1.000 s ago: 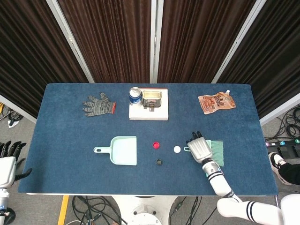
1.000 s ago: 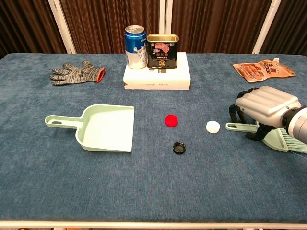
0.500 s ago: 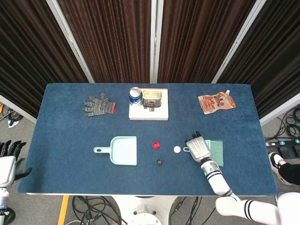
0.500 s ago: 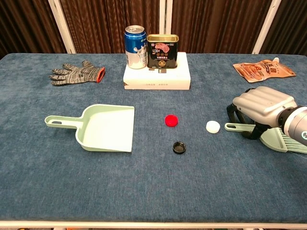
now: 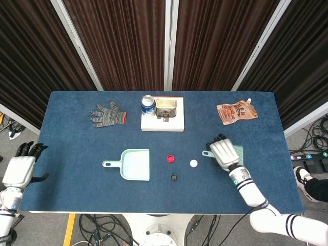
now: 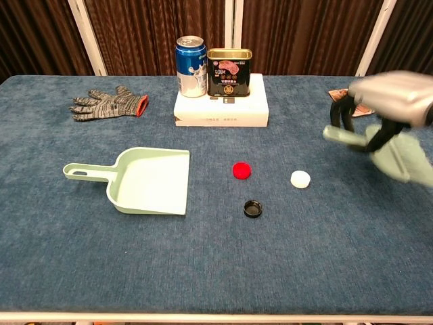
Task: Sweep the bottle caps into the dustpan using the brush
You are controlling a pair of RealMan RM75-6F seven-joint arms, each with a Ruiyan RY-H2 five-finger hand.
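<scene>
Brush (image 6: 396, 152) clamped in right hand (image 6: 389, 101), frame right, handle pointing left at dustpan (image 6: 145, 179); left hand (image 5: 20, 166) spread, empty.

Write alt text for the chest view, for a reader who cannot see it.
The robot's right hand holds a pale green brush lifted above a blue table. Red, white and black bottle caps lie between it and a green dustpan at left.

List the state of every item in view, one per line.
Pale green brush: lifted, gripped by right hand.
Pale green dustpan: flat on table, empty.
Red cap, white cap, black cap: loose on table.
Blue can: upright on white box.
Left hand: open, off table.
</scene>
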